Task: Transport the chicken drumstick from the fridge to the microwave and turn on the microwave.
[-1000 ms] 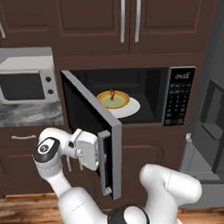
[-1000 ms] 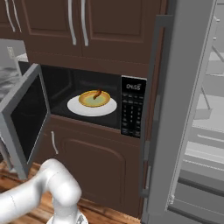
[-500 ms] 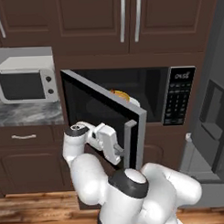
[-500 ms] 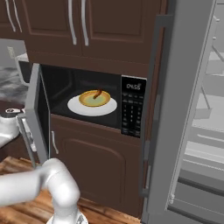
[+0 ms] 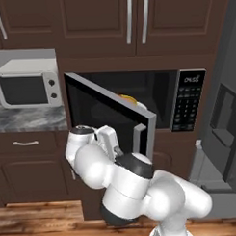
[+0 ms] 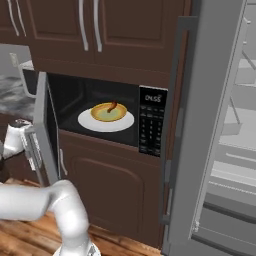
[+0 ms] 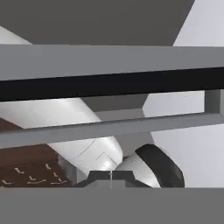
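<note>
now fingers [image 7: 111, 177] closed, holding nothing

One microwave [image 6: 100, 112], black, with its door part open. One chicken drumstick [image 6: 112, 106] in one yellow bowl [image 6: 107, 113] on one white plate [image 6: 106, 122]. One fridge [image 6: 220, 140]. One white countertop oven [image 5: 27, 88]. Four upper cabinet handles [image 6: 83, 24] across the base views.
</note>
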You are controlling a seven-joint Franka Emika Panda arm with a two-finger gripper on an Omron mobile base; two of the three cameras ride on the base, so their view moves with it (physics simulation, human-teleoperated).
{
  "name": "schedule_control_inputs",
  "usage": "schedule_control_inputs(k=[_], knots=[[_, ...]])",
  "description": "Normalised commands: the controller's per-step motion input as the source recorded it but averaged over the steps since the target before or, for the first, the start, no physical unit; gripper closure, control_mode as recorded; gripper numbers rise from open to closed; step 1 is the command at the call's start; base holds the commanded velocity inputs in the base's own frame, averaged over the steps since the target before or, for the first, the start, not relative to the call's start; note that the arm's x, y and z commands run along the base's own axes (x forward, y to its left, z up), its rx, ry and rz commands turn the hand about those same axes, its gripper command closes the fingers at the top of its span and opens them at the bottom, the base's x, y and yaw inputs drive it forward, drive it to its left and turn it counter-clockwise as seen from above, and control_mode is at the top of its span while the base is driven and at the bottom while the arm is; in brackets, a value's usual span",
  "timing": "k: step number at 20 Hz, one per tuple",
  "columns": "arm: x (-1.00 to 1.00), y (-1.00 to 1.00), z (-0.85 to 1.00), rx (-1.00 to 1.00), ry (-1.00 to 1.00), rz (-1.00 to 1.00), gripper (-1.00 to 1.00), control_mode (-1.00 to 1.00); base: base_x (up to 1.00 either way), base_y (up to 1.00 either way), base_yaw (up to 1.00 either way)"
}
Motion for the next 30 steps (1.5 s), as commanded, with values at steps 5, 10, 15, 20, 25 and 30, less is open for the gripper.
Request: schedule_control_inputs(k=[5,10,15,20,25,30], knots=[[1.0,-1.0,-0.97,0.02,0.28,-0.08,1.0,-1.0,0.0,0.0,0.0],[1.0,-1.0,-1.0,0.06,0.48,0.0,1.0,-1.0,0.0,0.0,0.0],[1.0,-1.0,-0.92,0.06,0.67,0.0,1.0,-1.0,0.0,0.0,0.0],[1.0,-0.99,-0.72,0.18,0.6,0.0,1.0,-1.0,0.0,0.0,0.0],[1.0,-0.54,0.13,0.45,0.86,0.0,1.0,-1.0,0.0,0.0,0.0],[1.0,-0.43,0.24,0.39,0.99,0.0,1.0,-1.0,0.0,0.0,0.0]])
